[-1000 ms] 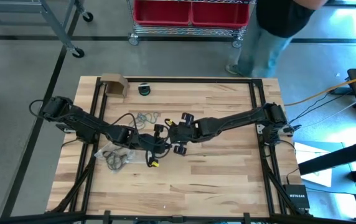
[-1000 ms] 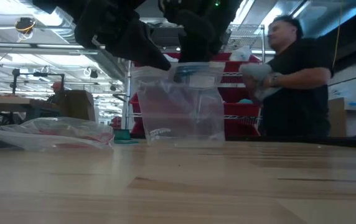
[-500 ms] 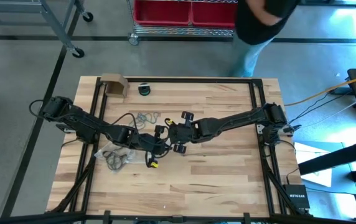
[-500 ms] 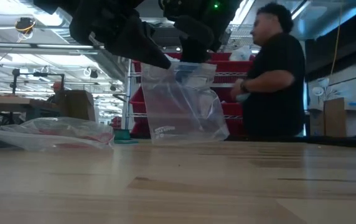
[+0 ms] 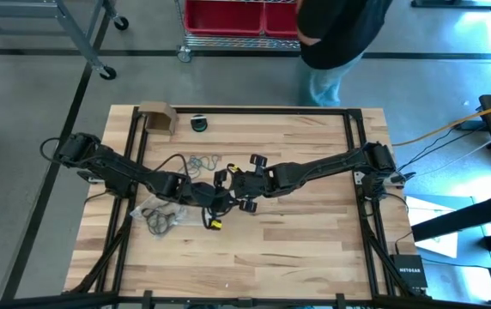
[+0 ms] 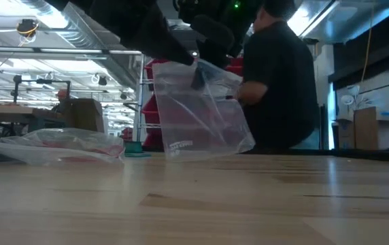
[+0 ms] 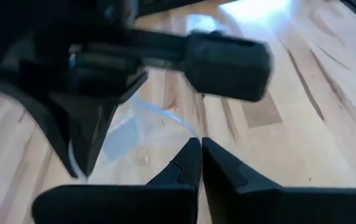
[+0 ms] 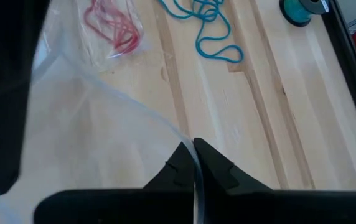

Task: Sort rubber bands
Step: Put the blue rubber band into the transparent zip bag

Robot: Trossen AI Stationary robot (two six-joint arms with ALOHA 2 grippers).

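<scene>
A clear plastic zip bag [image 6: 201, 112] hangs between my two grippers over the middle of the table. Its lower edge [image 6: 208, 154] reaches down to the table top. My left gripper [image 7: 200, 148] and my right gripper [image 8: 194, 153] are both shut on its top rim, close together [image 5: 224, 187]. Teal rubber bands [image 8: 209, 25] lie loose on the wood [image 5: 203, 162]. Red rubber bands [image 8: 112, 25] lie inside another clear bag. Black rubber bands [image 5: 164, 219] lie at the left by that flat bag [image 6: 65, 144]. My left gripper pinches the bag's top rim [image 7: 187, 132] between its two fingertips, coming slanting down from the table's left. The bag hangs below it, tilted. My right gripper pinches the same rim [image 8: 184, 138] at its fingertips, slanting down from the table's right; the clear film spreads away below.
A cardboard box [image 5: 157, 118] and a small teal roll [image 5: 198, 123] stand at the table's far edge. A person [image 6: 276, 75] stands beyond the far edge by red bins [image 5: 263, 15]. Bare wood [image 5: 297, 249] shows at the near and right sides.
The bag hung square with a wide top; now its top is drawn narrow and the bag hangs tilted, its lower corner swung toward the right in the low view. Both arms have kept their place. The person behind the table has walked across.
</scene>
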